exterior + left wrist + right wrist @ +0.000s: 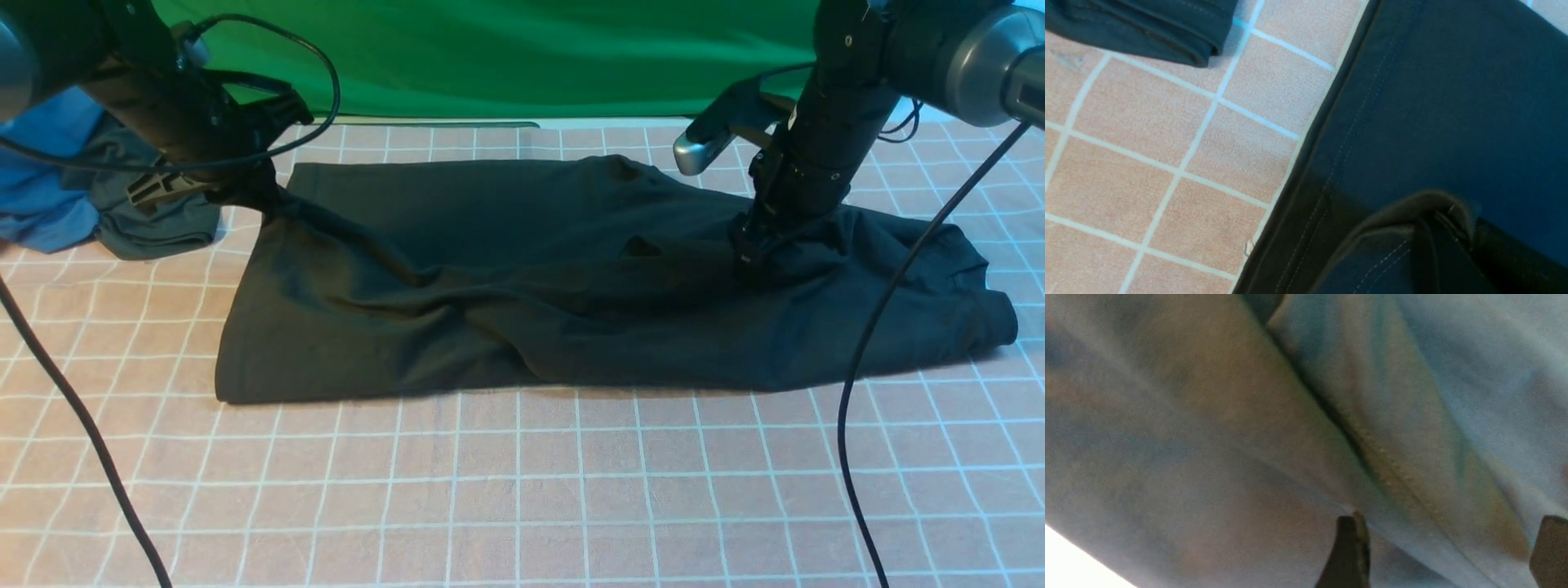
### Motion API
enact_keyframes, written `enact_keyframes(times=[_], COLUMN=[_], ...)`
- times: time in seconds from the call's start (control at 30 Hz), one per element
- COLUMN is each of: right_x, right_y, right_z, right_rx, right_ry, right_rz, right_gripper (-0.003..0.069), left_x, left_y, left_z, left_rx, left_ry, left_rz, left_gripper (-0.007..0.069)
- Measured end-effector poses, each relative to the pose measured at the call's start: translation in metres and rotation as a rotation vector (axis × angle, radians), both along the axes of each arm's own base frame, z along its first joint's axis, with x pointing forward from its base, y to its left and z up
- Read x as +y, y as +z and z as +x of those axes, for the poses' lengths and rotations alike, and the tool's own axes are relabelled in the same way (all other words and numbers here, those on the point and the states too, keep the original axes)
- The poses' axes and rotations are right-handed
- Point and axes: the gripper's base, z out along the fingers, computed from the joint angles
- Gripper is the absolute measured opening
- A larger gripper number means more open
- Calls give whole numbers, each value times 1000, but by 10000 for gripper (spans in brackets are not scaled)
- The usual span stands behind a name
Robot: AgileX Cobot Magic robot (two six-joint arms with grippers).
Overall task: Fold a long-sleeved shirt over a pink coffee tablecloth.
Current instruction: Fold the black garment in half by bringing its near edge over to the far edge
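L gripper (273, 208) is pinched tight on a fold of the black shirt (392, 359) near its hem end, cloth bunched up between the tips, and there's the ridge running off it across the body. R gripper (1445, 547) stands wide apart over the shirt's other end, fingertips down at the cloth, a crease lying between them, nothing clamped that I can see. Shirt's spread wide over the pink tablecloth (547, 482), near edge fairly even, middle all ripples (no print showing from here, btw). Small dark garment (155, 204) and blue garment (49, 180) sit off to the left, well apart from the R gripper.

Now, handling: looks like soft, limp cotton, light for its size, prob. no slip trouble, nothing fragile. But it won't hold a shape, so one-sided pulling will likely drag wrinkles in diagonally. Best hold on the L is that stitched hem, two layers if poss., close to the corner. For the R, I'd want the raised crease by the shoulder/sleeve area, jaws closing across it, not along it, w/o nipping the tablecloth. Then both lift together, low and level, lay the fold down, smooth after. Risk: R grabs only the top layer and the lower one stays behind!
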Motion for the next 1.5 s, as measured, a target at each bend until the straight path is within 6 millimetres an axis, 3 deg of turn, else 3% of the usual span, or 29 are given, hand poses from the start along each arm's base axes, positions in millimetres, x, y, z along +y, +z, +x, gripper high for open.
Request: enact_keyframes(times=[0.23, 0.33, 0.43, 0.5, 0.57, 0.77, 0.93, 1.5], right_x=[9, 14, 14, 14, 14, 6, -4, -13], right_y=[-6, -10, -19, -23, -22, 0, 16, 22], right_z=[-2, -1, 0, 0, 0, 0, 3, 19], right_rx=[24, 20, 38, 46, 46, -7, -78, -237], right_ry=[42, 54, 58, 58, 48, 21, -6, -76], right_rz=[6, 17, 12, 9, 11, 28, 44, 97], right_gripper=[499, 424, 295, 138, 71, 59, 59, 59], left_x=[0, -1, -1, -1, -1, -1, -1, 5], left_y=[0, 0, 0, 0, 0, 1, 14, 27], left_z=[0, 0, 0, 0, 0, 1, 7, 21], left_rx=[0, -1, -1, -1, -2, -13, -76, -243], left_ry=[-1, 1, 2, 0, -6, -16, -12, 26], left_rz=[-5, -16, -19, -18, -15, -9, -6, 46], left_gripper=[31, 31, 31, 31, 31, 31, 31, 31])
